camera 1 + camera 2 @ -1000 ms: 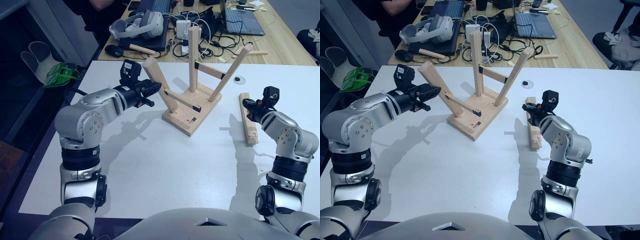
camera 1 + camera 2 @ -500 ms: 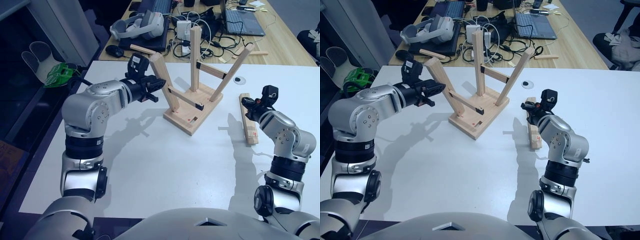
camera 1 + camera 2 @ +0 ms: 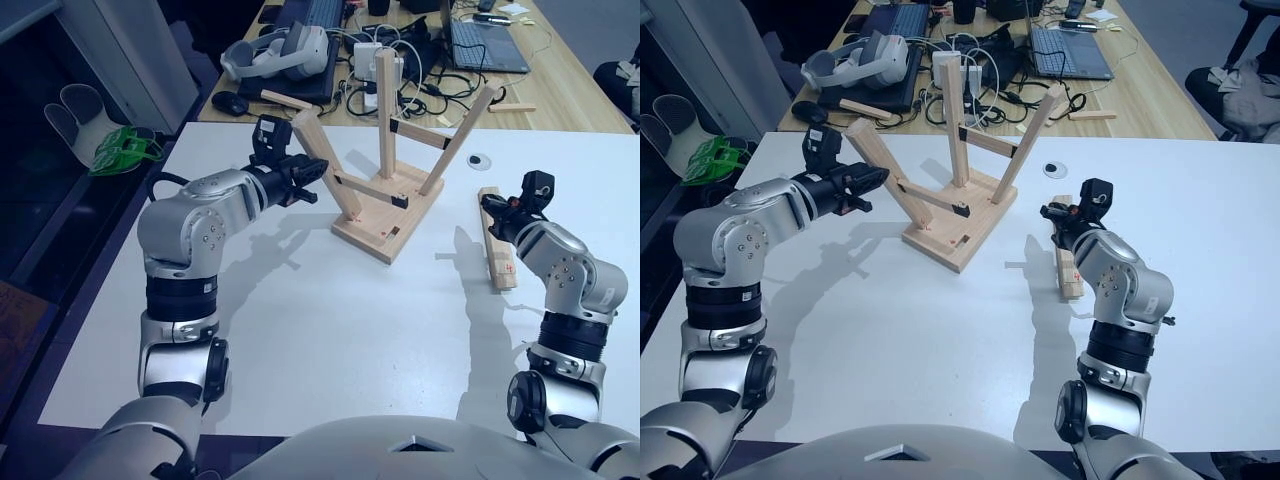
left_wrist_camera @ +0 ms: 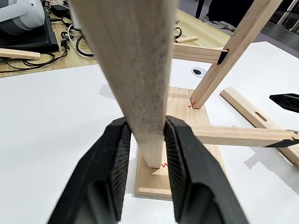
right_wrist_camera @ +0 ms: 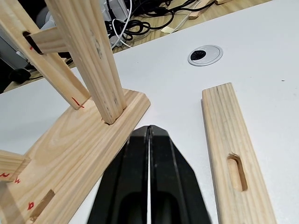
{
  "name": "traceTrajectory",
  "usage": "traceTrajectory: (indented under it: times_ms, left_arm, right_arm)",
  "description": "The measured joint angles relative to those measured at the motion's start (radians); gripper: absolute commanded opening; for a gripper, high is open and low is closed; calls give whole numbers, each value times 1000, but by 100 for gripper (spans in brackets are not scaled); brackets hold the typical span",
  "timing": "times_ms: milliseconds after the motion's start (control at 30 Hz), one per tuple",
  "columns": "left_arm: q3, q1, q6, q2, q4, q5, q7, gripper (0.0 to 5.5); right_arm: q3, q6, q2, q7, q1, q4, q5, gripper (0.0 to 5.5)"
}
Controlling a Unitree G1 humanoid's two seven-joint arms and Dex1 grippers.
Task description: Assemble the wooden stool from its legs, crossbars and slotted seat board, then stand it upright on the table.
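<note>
My left jaws are clamped tight on one leg (image 3: 325, 165) of the upturned stool (image 3: 385, 120), in the upper centre of the head frame. My right jaws are pressed together on nothing, at centre right, just beside one loose slotted leg (image 3: 496, 240) lying flat on the white surface (image 3: 330, 330). On the stool I count three legs standing in one seat board (image 3: 372, 232), two of them joined by a crossbar, and a second crossbar sticking out from the held leg with its far end free.
</note>
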Motion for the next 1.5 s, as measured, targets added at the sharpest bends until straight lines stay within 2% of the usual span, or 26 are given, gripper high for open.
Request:
traceTrajectory:
  times_ms: [133, 167, 433, 533, 633, 767, 900, 967, 1100, 1333, 1467, 1500]
  left_arm:
    - [-12, -3, -5, -5, -25, 7, -3, 100]
    - [-12, -5, -5, -11, -32, 7, -1, 137]
    - [33, -101, -16, -82, -137, -23, 30, 284]
    - [52, -133, -57, -95, -155, -24, 52, 284]
    - [128, -233, -206, -166, -168, -40, 89, 284]
    - [146, -278, -289, -234, -128, -50, 128, 284]
    - [52, -99, -279, -286, 18, -8, 139, 284]
    - [7, -85, -286, -285, 27, 16, 137, 284]
    - [-10, -61, -299, -306, 4, 23, 147, 284]
    - [1, -133, -272, -337, 17, 19, 183, 284]
    - [47, -236, -296, -355, 33, 3, 194, 284]
    - [48, -258, -308, -361, 19, -6, 188, 286]
  right_arm:
    - [1, -3, -4, 12, 0, 13, 3, 0]
    - [0, -3, -7, 13, 0, 17, 6, 0]
    - [-3, -3, -18, 15, 0, 36, 19, 0]
    - [-7, -2, -19, 16, -2, 38, 29, 0]
    - [-22, 4, -21, 18, -3, 41, 56, 0]
    - [-24, 10, -29, 18, -4, 47, 68, 0]
    - [-19, 10, -32, 15, -10, 48, 69, 0]
    - [-2, 5, -35, 14, -18, 48, 66, 0]
    - [15, 0, -35, 11, -21, 44, 66, 0]
    - [-5, 4, -32, -2, -22, 42, 78, 0]
    - [-105, 7, 7, -81, -50, 51, 125, 0]
    - [-131, -2, 16, -128, -58, 53, 121, 19]
